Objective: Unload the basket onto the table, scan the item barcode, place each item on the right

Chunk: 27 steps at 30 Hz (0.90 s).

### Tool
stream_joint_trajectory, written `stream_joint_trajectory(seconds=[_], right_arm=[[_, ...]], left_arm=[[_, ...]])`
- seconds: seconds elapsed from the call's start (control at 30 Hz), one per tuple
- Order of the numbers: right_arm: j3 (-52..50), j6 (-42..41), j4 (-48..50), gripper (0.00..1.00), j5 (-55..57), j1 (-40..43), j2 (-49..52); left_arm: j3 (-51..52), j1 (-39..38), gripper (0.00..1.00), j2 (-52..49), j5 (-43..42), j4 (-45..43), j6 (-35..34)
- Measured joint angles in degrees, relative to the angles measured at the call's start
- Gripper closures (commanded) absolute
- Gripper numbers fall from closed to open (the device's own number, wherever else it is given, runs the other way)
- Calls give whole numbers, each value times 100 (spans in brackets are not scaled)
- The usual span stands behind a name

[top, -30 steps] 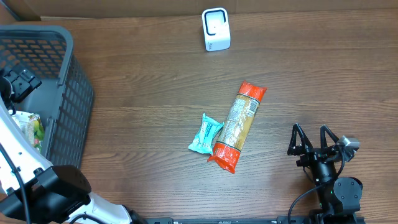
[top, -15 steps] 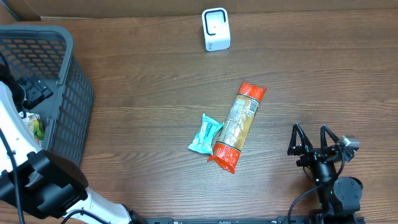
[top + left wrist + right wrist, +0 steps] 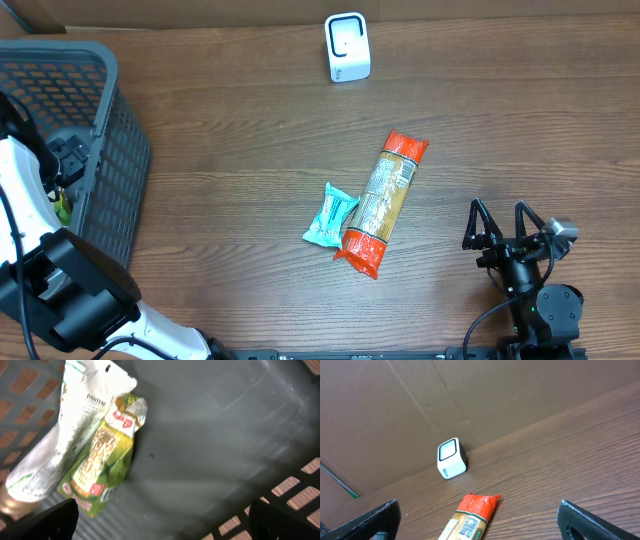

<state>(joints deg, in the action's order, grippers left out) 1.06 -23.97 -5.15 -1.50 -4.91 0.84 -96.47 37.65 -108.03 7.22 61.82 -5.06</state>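
Observation:
My left gripper (image 3: 66,160) hangs open inside the dark mesh basket (image 3: 118,150) at the table's left. In its wrist view a green snack packet (image 3: 104,455) and a white pouch (image 3: 60,430) lie on the basket floor, ahead and left of the open left gripper (image 3: 165,527), which holds nothing. A long orange-ended package (image 3: 383,203) lies mid-table, its barcode label facing up (image 3: 468,527), with a small teal packet (image 3: 330,216) beside it. The white scanner (image 3: 347,47) stands at the back. My right gripper (image 3: 505,228) rests open at the front right, apart from everything.
The basket's walls (image 3: 295,495) close in around the left fingers (image 3: 47,522). A cardboard wall (image 3: 470,395) runs behind the scanner (image 3: 451,458). Bare wooden tabletop (image 3: 500,120) lies between the scanner, the packages and the right arm.
The left arm has shifted inside the basket, its gripper moving right and toward the front edge. The right arm and the packages on the table have stayed put.

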Motion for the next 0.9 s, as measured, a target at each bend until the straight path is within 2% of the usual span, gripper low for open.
stream_joint_trajectory(seconds=[0.1,0.17,0.3,0.47,0.6,0.77,0.9], right_arm=[[0,0,2,0,0,0,0],[0,-2,2,0,0,-2,0],[0,0,2,0,0,-2,0],[0,2,4,0,0,0,0],[0,0,4,0,0,-2,0],[0,0,2,0,0,0,0],[0,0,2,0,0,0,0]], left_arm=[[105,0,0,0,9,-164,146],[168,0,5,0,20,-232,278],[238,37,5,0,79,-278,581],[240,249,13,0,133,-317,723],[308,518,12,0,166,-385,767],[693,758,11,0,186,-826,824],[1126,815,15,0,181,-1281,894]])
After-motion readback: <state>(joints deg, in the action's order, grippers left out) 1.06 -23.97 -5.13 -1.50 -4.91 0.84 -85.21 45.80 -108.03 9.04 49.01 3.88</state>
